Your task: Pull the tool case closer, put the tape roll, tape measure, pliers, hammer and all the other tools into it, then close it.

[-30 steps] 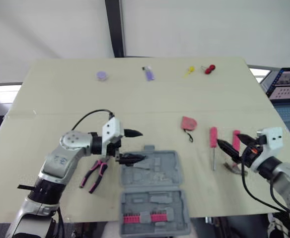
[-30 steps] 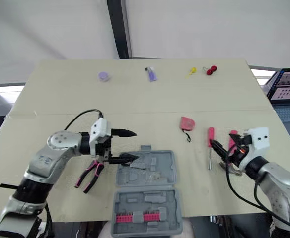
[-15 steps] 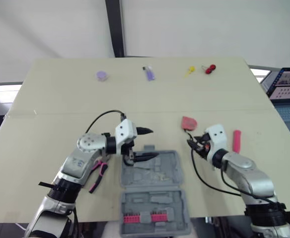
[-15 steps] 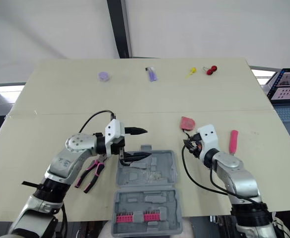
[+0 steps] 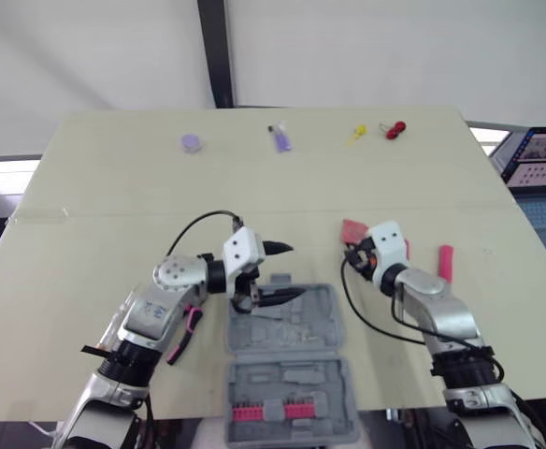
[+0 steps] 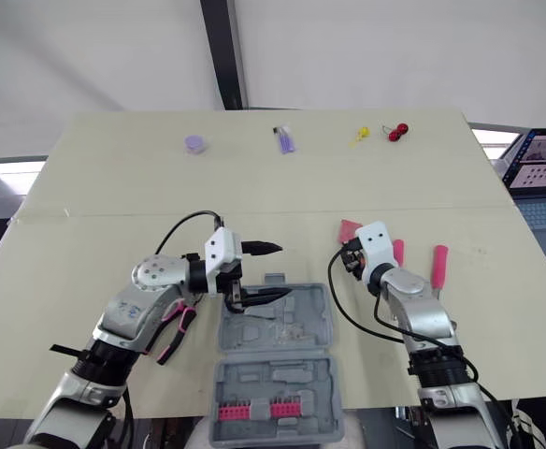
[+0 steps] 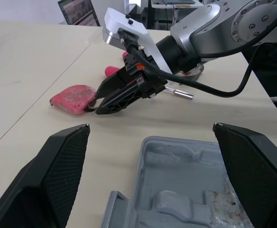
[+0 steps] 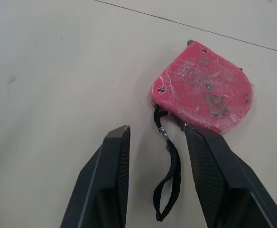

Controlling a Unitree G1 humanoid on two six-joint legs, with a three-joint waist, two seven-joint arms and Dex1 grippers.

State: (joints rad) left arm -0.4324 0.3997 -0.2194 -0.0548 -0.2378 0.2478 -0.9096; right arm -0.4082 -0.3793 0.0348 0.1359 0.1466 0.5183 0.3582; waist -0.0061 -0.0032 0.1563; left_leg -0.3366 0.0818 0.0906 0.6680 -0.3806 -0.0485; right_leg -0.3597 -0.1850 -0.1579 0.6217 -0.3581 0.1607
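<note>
The grey tool case [image 5: 292,374] lies open at the table's near edge, with a row of pink bits in its near half. My left gripper [image 5: 282,272] hovers wide open over the case's far left corner, holding nothing. The pink-handled pliers [image 5: 185,327] lie left of the case, partly under my left arm. The red tape measure [image 8: 205,92] lies just ahead of my right gripper [image 8: 157,129]. That gripper is open, and the black strap [image 8: 169,178] lies loose between its fingers. A pink tool handle [image 5: 446,262] lies right of my right arm.
Along the far edge lie a small purple roll [image 5: 191,142], a purple item [image 5: 280,140], a yellow item [image 5: 357,133] and a red one [image 5: 395,129]. A screwdriver shaft [image 7: 181,92] lies behind my right wrist. A laptop [image 5: 542,159] stands beyond the table's right edge.
My right arm swung left from the pink-handled tools to the tape measure, and its jaws narrowed. My left gripper shifted a little right along the case's far edge, still wide open.
</note>
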